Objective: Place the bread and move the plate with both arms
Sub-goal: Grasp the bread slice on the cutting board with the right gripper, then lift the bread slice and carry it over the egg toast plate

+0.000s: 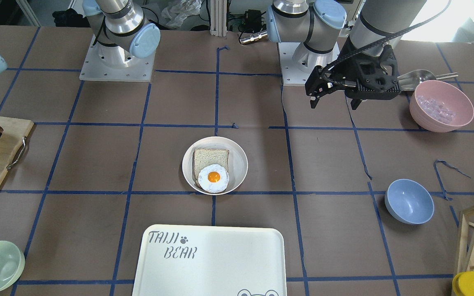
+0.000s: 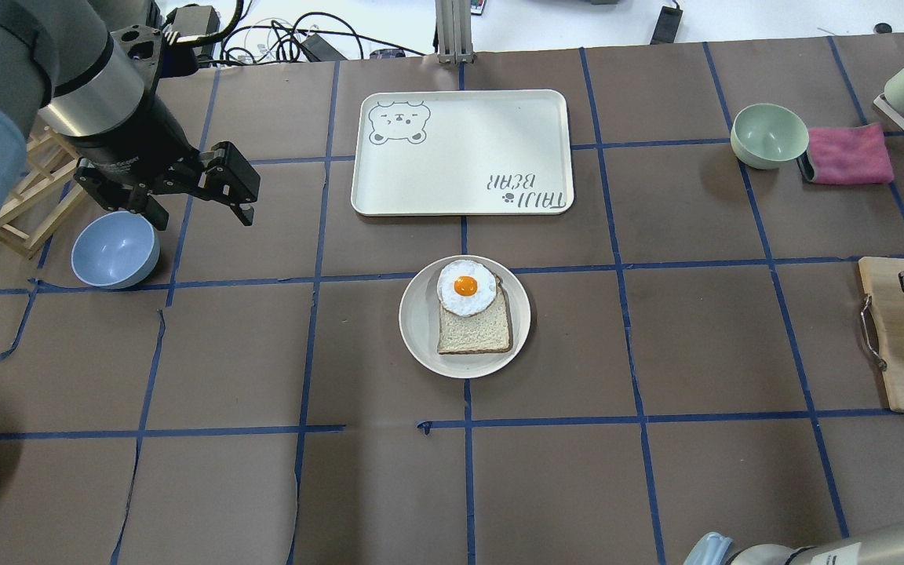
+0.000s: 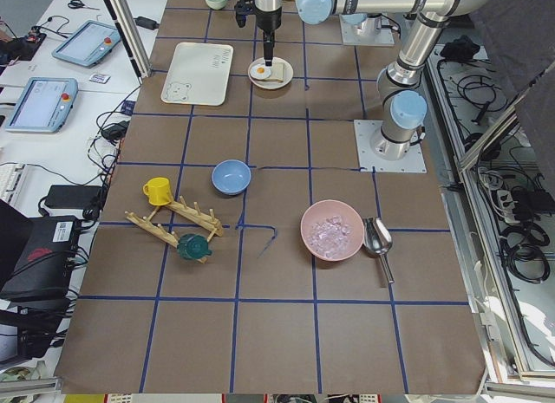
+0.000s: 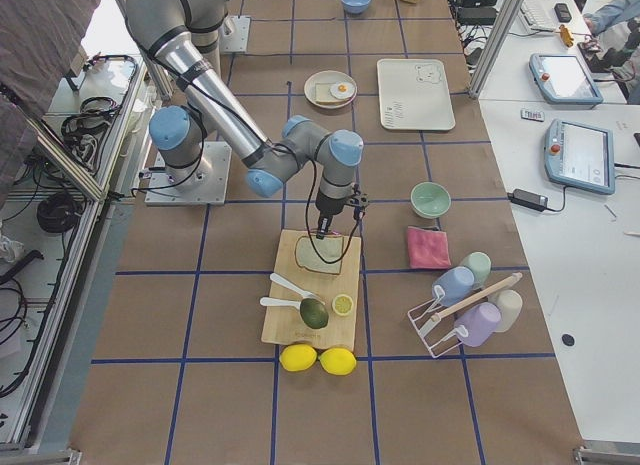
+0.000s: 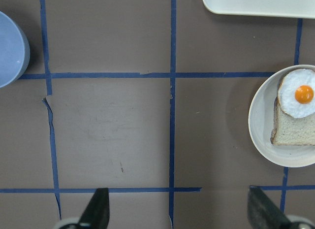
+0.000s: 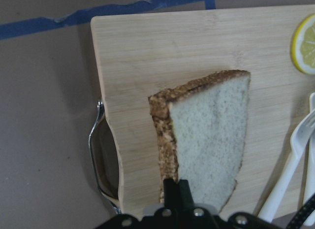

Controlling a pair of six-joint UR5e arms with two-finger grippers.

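The bread (image 6: 206,135), a speckled slice with dark brown crust, is over the wooden cutting board (image 6: 162,47) and also shows in the exterior right view (image 4: 318,255). My right gripper (image 6: 177,185) is shut on the slice's crust edge, and the slice looks tilted up at that end. The cream-white plate (image 2: 417,329) stands at the table's middle and holds a paler slice (image 2: 474,333) with a fried egg (image 2: 465,287) on it. My left gripper (image 2: 201,216) is open and empty above bare table, left of the plate (image 5: 258,125).
The TAIJI BEAR tray (image 2: 460,149) lies beyond the plate. A blue bowl (image 2: 114,249) and a wooden rack (image 2: 24,212) are near my left gripper. A pink bowl of ice (image 1: 441,105) is by the left base. A lemon slice (image 6: 304,47) and white cutlery (image 6: 290,175) lie on the board.
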